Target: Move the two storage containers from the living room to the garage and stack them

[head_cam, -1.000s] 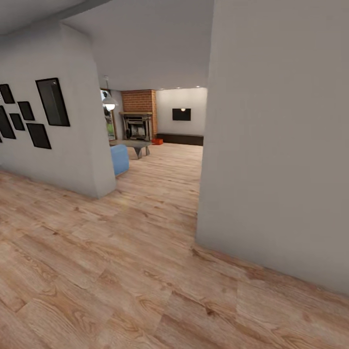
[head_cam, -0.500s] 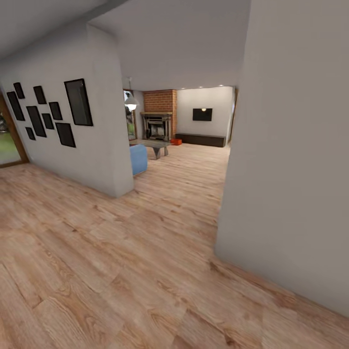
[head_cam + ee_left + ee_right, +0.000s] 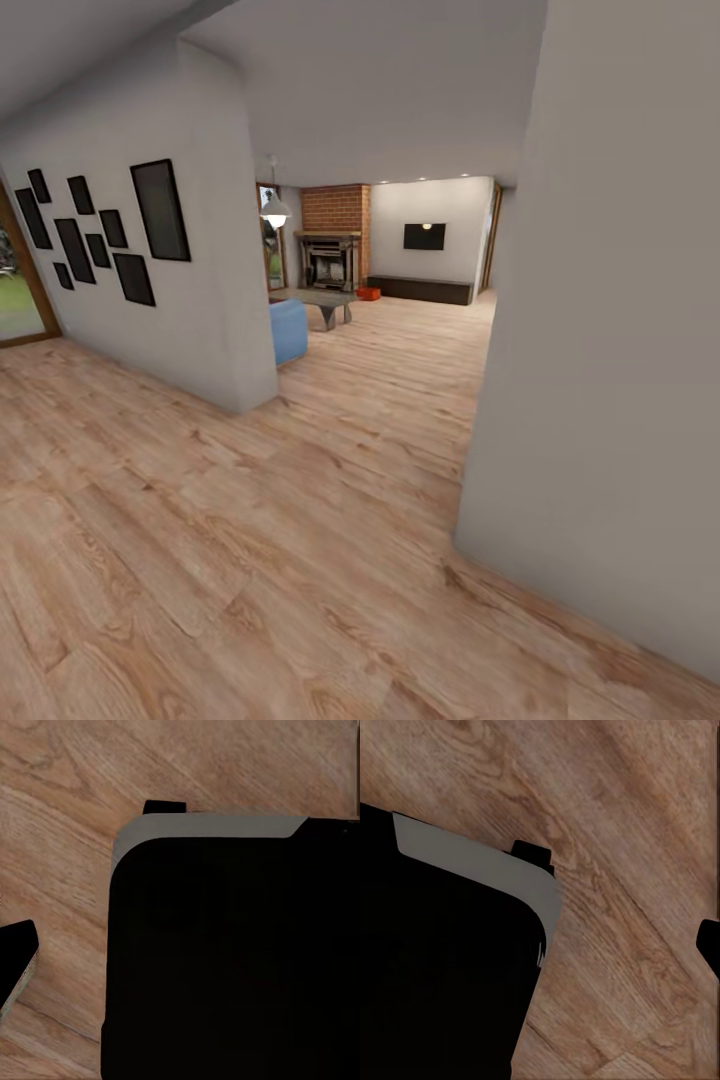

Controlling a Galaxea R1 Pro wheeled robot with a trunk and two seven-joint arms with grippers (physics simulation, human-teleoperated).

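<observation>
So the job's barely begun, by the look of it. The robot is out in the hallway, looking through a gap between two pale walls into the living room (image 3: 400,330), and nothing has been picked up yet. One small orange-red blob sits on the plank floor (image 3: 250,560) far back, just beside the brick fireplace (image 3: 333,240) and at the near end of a long dark low bench (image 3: 420,289). I'd say that's the containers (image 3: 368,293) (too tiny to tell whether it's one tray or both). So fetching, the trip to the garage and the stacking are all left, I reckon.

Materials: warm matte wood planks with heavy grain, flat plaster walls, a cluster of glossy black frames (image 3: 100,235) on the left one, a soft blue sofa (image 3: 289,330) corner, a grey low table (image 3: 325,299) past it.

Both wrist views look down at planks past a dark rounded-corner body; whether either gripper is spread or pressed together, I can't tell.
</observation>
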